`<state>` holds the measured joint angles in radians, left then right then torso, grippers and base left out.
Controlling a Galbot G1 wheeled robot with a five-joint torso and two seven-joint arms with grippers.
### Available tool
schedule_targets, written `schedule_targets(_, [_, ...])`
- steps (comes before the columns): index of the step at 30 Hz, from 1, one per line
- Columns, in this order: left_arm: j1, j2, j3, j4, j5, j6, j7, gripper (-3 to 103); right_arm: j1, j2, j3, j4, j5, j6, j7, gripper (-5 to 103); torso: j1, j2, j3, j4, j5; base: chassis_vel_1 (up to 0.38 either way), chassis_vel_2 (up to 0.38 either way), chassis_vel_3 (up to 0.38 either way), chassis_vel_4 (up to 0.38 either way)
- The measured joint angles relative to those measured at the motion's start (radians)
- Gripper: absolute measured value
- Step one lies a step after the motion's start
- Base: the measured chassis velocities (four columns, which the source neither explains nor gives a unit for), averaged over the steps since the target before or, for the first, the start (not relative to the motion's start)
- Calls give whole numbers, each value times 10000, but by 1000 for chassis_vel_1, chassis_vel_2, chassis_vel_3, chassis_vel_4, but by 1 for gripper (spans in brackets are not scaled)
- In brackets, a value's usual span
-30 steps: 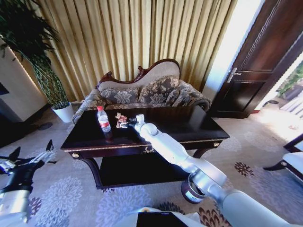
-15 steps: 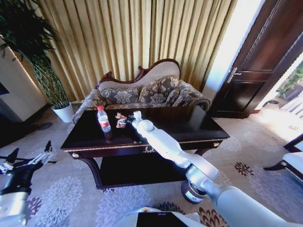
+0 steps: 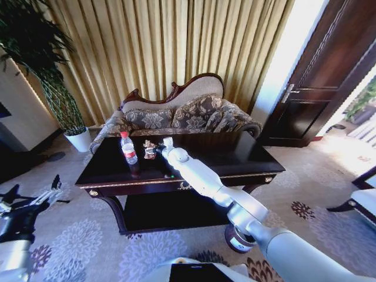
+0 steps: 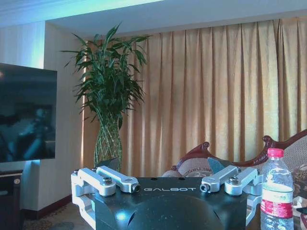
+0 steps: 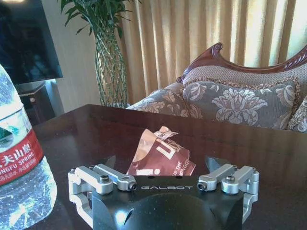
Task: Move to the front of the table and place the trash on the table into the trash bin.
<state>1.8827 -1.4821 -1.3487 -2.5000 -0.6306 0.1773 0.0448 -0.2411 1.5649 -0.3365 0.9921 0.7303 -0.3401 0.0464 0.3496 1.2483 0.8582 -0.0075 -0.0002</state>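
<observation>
The wrapper [image 5: 160, 155] lies crumpled on the table [image 3: 247, 155], just beyond the right gripper [image 5: 163, 167], whose jaws are spread wide to either side of it and have nothing between them. The likeliest slip, as I judge it, is a thin, springy foil folding flat or skating on the glossy top as the jaws close, so they pinch air or only a corner. The bottle [image 3: 128, 148] stands upright close beside the gripper; a sideways drift of the wrist could knock it over and roll it off. The bin [image 3: 238, 239] sits on the carpet near the table's front, partly behind the right arm. The left gripper [image 3: 32, 200] hangs wide apart and idle, above table height and off to the table's side. A sofa [image 3: 182, 114] stands behind.
</observation>
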Motion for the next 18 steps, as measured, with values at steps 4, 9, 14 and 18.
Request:
schedule_targets(4, [53,-35,-65,0,-16,-72,4,100,-14,31,4,-79,-181,14,20,100,0,0,0,0,0,0,0,0,0])
schedule_targets(9, [86,-83,-111,0,-43,-104,3,100,-73,-62,-10,-77,-331,57,34,85,0,0,0,0,0,0,0,0,0])
schedule_targets(14, [118,-114,-123,0,-54,-137,3,100,-112,-178,-30,-18,-378,116,46,68,0,0,0,0,1,0,0,0,0])
schedule_targets(18, [116,-122,-126,0,-54,-146,3,100,-113,-236,-40,8,-386,178,49,52,0,0,0,0,1,0,0,0,0])
